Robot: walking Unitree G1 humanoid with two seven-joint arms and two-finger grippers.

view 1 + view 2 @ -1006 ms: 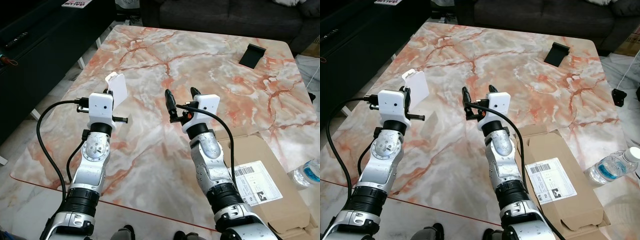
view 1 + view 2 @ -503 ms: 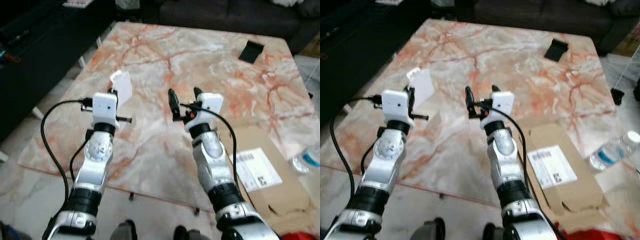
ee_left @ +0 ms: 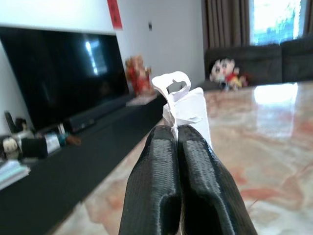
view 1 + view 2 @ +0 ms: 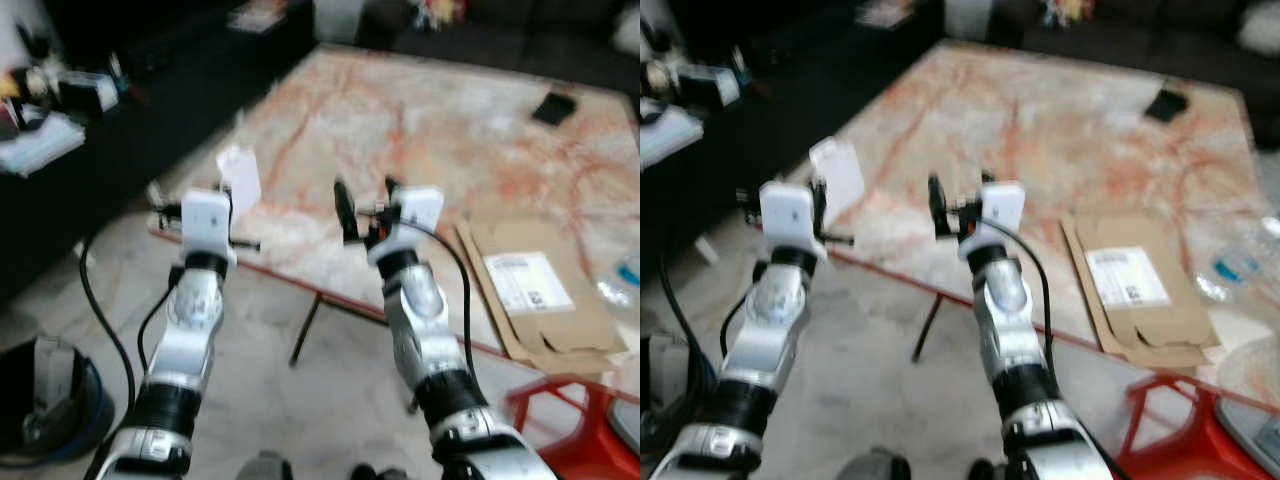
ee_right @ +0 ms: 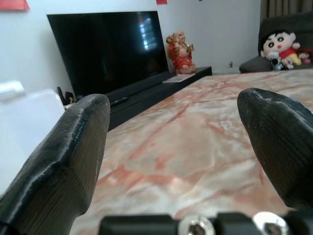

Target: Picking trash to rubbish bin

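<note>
**Carrying the paper scrap toward the bin**

At the lower left of the head view sat the dark rubbish bin [image 4: 45,395]. Left of centre, the left gripper [image 4: 228,190] pinched a white paper scrap [image 4: 240,178] upright. At centre, the right gripper [image 4: 362,200] stood spread and empty above the marble table [image 4: 450,140]. Judged best: keep the pinch firm while turning, and release only over the bin's mouth.

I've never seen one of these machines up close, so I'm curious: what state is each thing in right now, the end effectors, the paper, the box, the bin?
Left end effector: shut on the white paper scrap.
White paper scrap: crumpled, pinched, held in the air.
Right end effector: open, holding nothing.
Cardboard box: flattened, lying on the marble table.
Rubbish bin: open-topped, on the floor.
Television: off, dark.
</note>
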